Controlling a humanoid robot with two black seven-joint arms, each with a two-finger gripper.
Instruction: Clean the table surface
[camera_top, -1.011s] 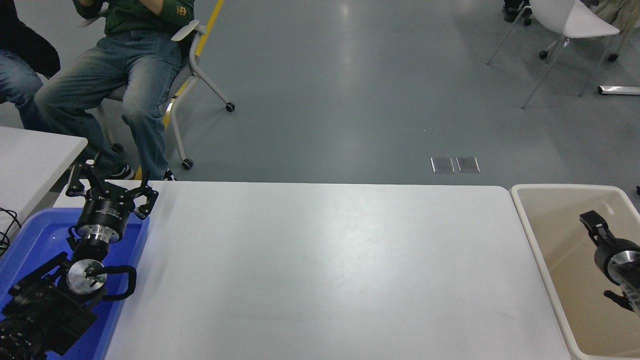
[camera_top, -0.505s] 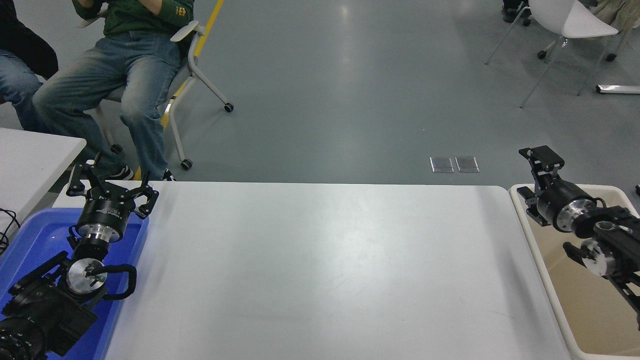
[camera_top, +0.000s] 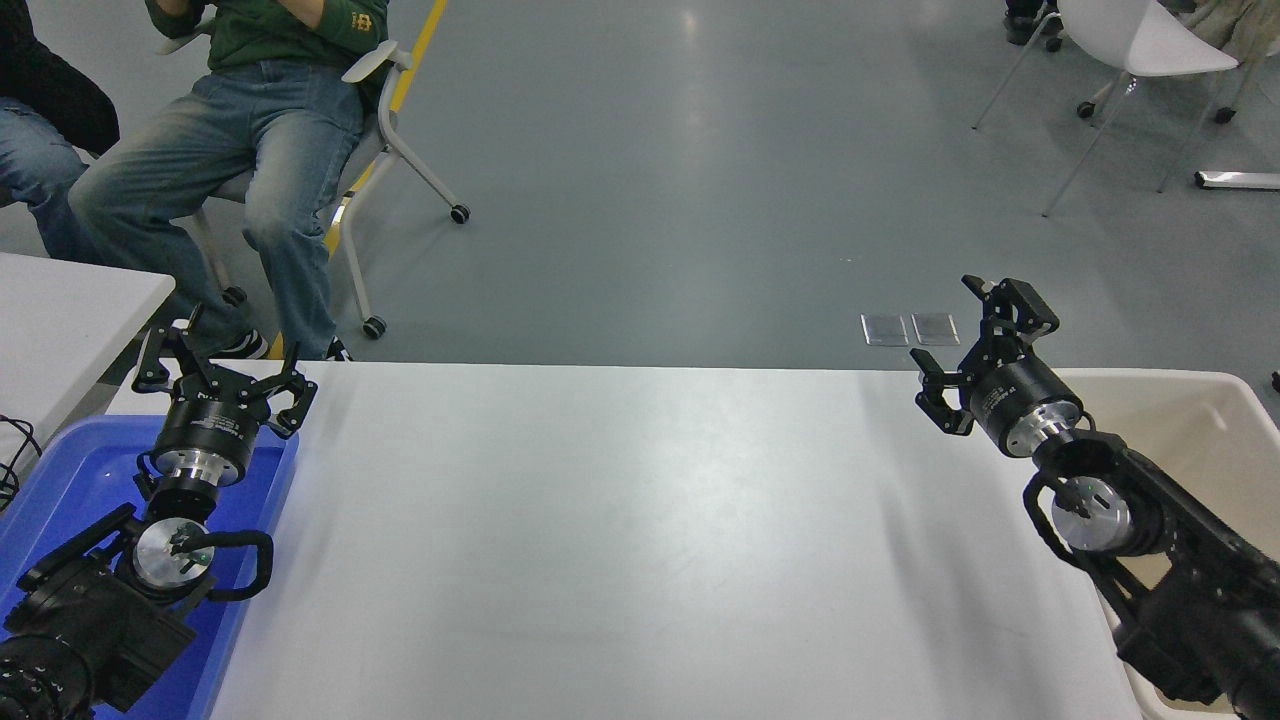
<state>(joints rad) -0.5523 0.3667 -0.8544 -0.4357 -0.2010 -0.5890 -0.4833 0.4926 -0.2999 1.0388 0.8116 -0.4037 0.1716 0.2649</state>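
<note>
Tray (camera_top: 60, 470) left of table surface (camera_top: 620, 540), bin (camera_top: 1200, 400) right; seated person (camera_top: 250, 130) behind.

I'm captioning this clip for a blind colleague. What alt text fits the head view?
A wide, smooth white-grey table surface lies bare between two black robot arms. The right gripper hangs open above its far right corner, beside a beige plastic bin; the left gripper sits open over a blue plastic tray.

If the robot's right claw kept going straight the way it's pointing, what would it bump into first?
Probably nothing nearby. The right gripper points up and away over the far edge of the table surface, toward bare floor; depth is hard to judge.
</note>
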